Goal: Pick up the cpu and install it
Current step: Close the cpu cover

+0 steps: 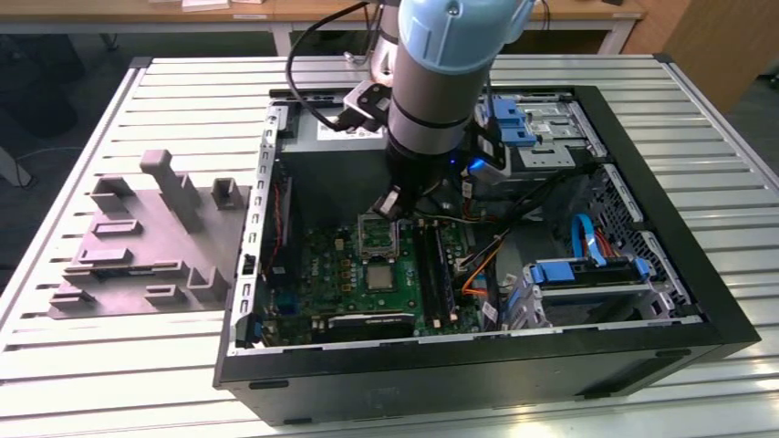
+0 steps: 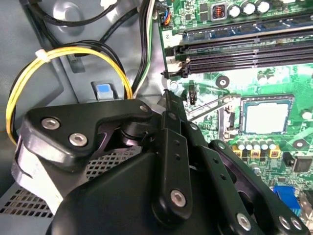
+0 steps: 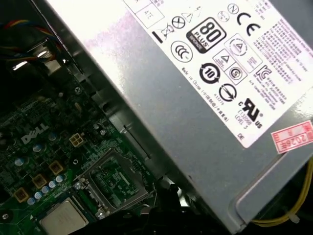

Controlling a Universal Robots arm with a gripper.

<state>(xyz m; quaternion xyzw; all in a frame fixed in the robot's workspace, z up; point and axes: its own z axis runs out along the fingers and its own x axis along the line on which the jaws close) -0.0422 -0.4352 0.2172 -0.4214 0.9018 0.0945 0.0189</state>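
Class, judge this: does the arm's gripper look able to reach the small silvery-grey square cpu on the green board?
Probably yes: the cpu lies uncovered on the green circuit board, and the gripper hangs nearby above the open case.

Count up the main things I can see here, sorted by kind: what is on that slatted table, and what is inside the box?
Robot arm: 1
Open computer case: 1
Grey moulded tray: 1
Green circuit board: 1
Silvery cpu: 1
Total: 5
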